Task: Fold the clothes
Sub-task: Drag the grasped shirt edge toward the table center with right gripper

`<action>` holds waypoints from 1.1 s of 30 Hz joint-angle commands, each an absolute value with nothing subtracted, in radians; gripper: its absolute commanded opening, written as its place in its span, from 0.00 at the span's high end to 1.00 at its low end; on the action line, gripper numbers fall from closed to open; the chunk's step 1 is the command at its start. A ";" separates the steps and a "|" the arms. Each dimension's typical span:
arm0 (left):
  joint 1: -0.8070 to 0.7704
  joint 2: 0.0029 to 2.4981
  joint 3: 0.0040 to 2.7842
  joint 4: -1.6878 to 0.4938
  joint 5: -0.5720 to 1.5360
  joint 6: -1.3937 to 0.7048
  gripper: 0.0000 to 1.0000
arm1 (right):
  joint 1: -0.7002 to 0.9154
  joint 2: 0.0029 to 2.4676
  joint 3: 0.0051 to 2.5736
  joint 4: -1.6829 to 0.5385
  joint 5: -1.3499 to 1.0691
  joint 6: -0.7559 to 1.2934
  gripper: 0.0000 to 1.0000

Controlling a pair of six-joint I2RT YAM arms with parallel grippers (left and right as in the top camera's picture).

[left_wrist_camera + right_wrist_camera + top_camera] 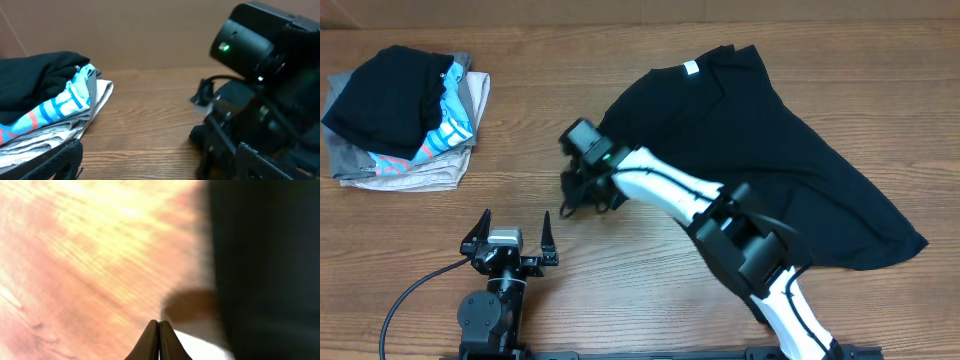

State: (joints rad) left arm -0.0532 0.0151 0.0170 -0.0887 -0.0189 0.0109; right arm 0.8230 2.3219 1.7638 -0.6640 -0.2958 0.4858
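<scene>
The clothes, a black T-shirt (770,150) with a small white neck label (691,69), lie spread across the right half of the table. My right gripper (570,203) hovers just off the shirt's left edge over bare wood. Its fingertips (159,323) are pressed together with nothing between them, and the black fabric (265,265) fills the right of that blurred view. Near the front edge, my left gripper (510,240) stands open and holds nothing. In the left wrist view its fingers (55,162) frame bare wood, with the right arm's wrist (255,45) close ahead on the right.
A pile of folded garments (405,120), black on top over turquoise-patterned and grey pieces, sits at the back left; in the left wrist view the pile (45,105) is on the left. The right arm (720,215) reaches across the table's middle from the front.
</scene>
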 commanded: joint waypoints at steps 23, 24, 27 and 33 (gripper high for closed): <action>-0.062 0.006 0.010 -0.085 -0.007 0.030 0.00 | 0.635 2.265 1.877 -0.765 -0.263 0.492 0.96; -0.062 0.006 0.010 -0.085 -0.007 0.030 0.00 | 0.640 2.270 1.868 -0.752 -0.263 0.492 0.96; -0.062 0.006 0.010 -0.085 -0.007 0.030 0.00 | 0.667 2.315 1.852 -0.718 -0.262 0.491 0.96; -0.062 0.006 0.010 -0.085 -0.007 0.030 0.00 | 0.675 2.363 1.852 -0.714 -0.233 0.492 0.96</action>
